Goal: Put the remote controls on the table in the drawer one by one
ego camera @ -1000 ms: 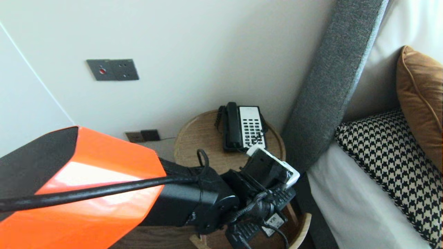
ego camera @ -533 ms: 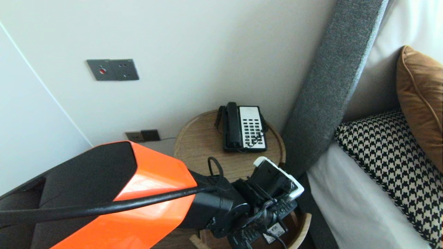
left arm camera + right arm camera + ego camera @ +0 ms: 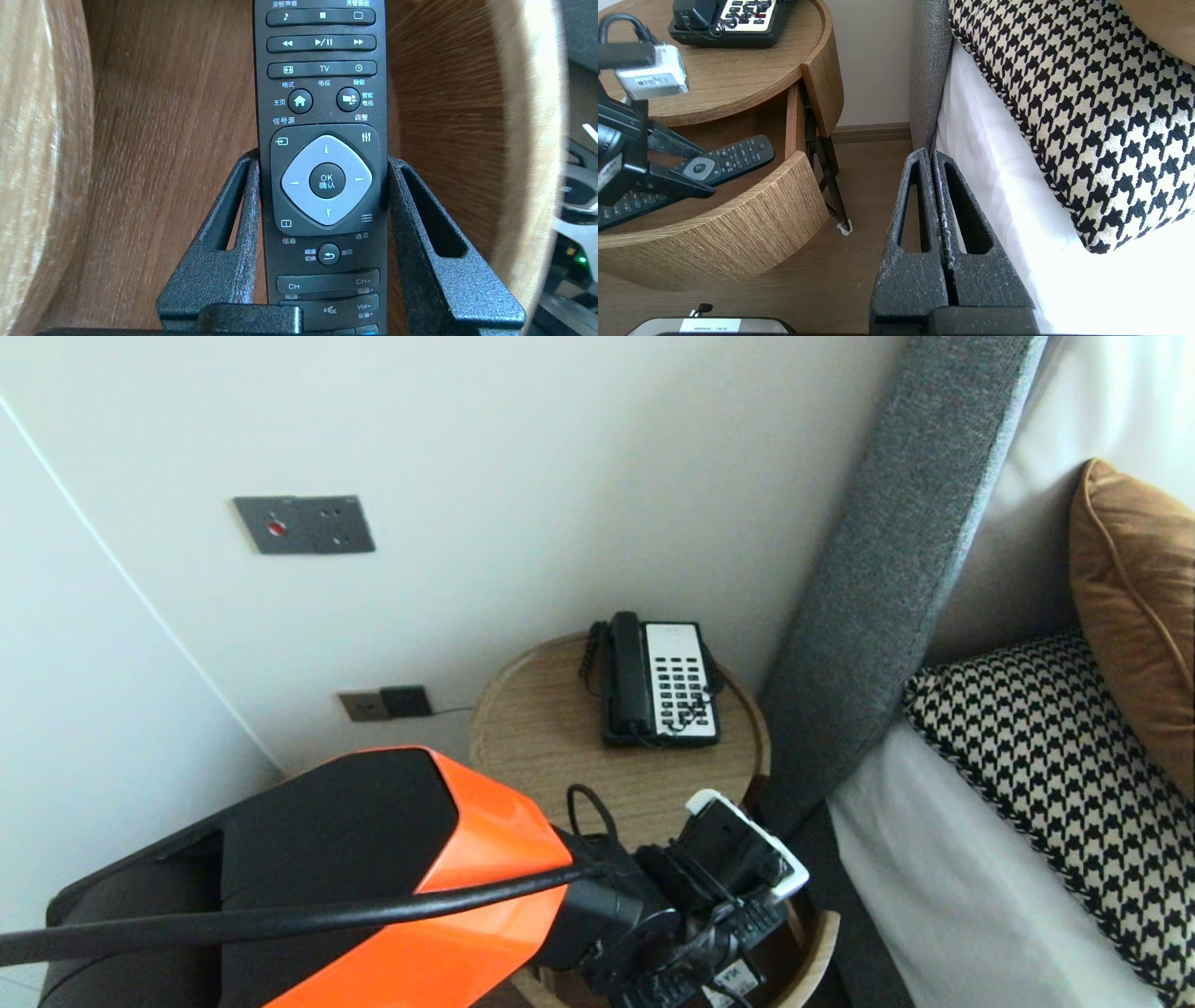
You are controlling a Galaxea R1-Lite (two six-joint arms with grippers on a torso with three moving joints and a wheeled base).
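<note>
A black TV remote (image 3: 322,93) lies lengthwise between the fingers of my left gripper (image 3: 323,161), which press on both its long edges, so the gripper is shut on it. In the right wrist view the remote (image 3: 733,158) sits low inside the open curved drawer (image 3: 738,224) of the round wooden bedside table, far end towards the drawer's right side. I cannot tell whether it rests on the drawer floor (image 3: 163,140). In the head view the orange left arm (image 3: 420,896) and its wrist camera hide most of the grip. My right gripper (image 3: 933,156) hangs shut and empty over the floor beside the bed.
A black-and-white telephone (image 3: 658,681) stands at the back of the tabletop (image 3: 541,728). The grey headboard (image 3: 887,579) and the bed with a houndstooth pillow (image 3: 1055,775) are close on the right. Wall sockets (image 3: 303,523) are to the left of the table, and the drawer's side walls flank the gripper.
My left arm has swung downward in the head view, carrying the wrist and the gripped remote lower, into the drawer. The right arm has stayed still.
</note>
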